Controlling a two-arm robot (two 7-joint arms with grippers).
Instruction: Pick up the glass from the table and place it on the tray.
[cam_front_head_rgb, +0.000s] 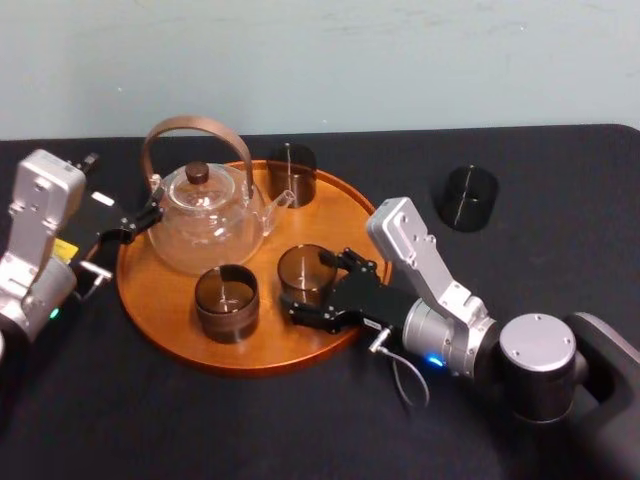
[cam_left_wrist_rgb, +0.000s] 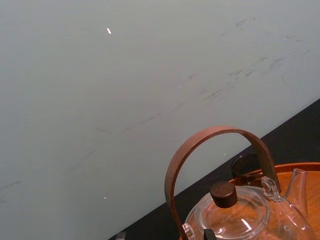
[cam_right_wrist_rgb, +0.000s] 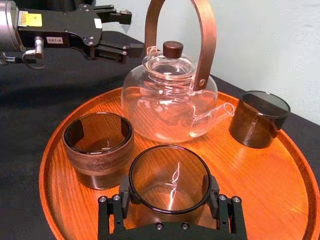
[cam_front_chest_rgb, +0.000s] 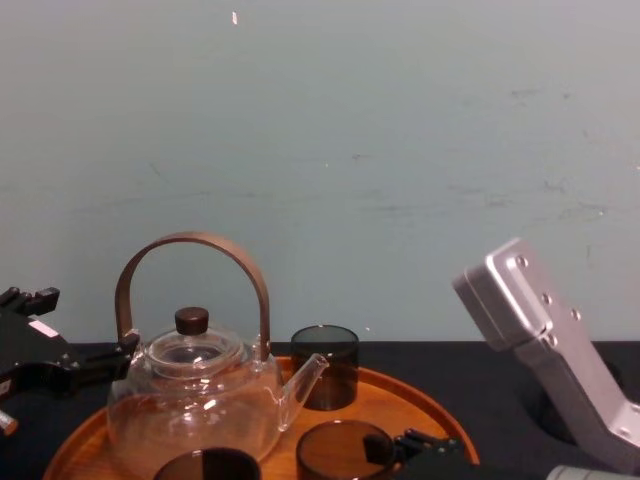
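Inspector: Table (cam_front_head_rgb: 560, 300), black cloth, carries everything. Tray (cam_front_head_rgb: 170, 330), round and orange-brown, lies centre-left on it.

Clerk: What is on the tray?

Inspector: A clear teapot (cam_front_head_rgb: 205, 225) at rear left, a dark tumbler (cam_front_head_rgb: 292, 172) behind its spout, and a wood-sleeved cup (cam_front_head_rgb: 227, 300) in front. A dark cylinder (cam_front_head_rgb: 467, 197) stands off the tray on the cloth, well apart to the right.

Clerk: Arms?

Inspector: The left gripper (cam_front_head_rgb: 143, 222) sits at the tray's left edge, just beside the teapot, jaws apart and holding nothing. The right gripper (cam_front_head_rgb: 310, 284) reaches in over the front right rim.

Clerk: And the glass?

Inspector: The glass (cam_right_wrist_rgb: 169, 180) stands upright between the right jaws, which press on its two sides. Its axis is vertical, mouth up. It is inside the rim, just beside the wood-sleeved cup. Whether its base rests on the wood cannot be told.

Clerk: Appearance?

Inspector: Short, smoky brown, transparent, thin-walled, empty.

Clerk: Judgement?

Inspector: Placement is nearly complete. Release calls for parting the jaws and drawing back to the front right, clear of the neighbouring cup.
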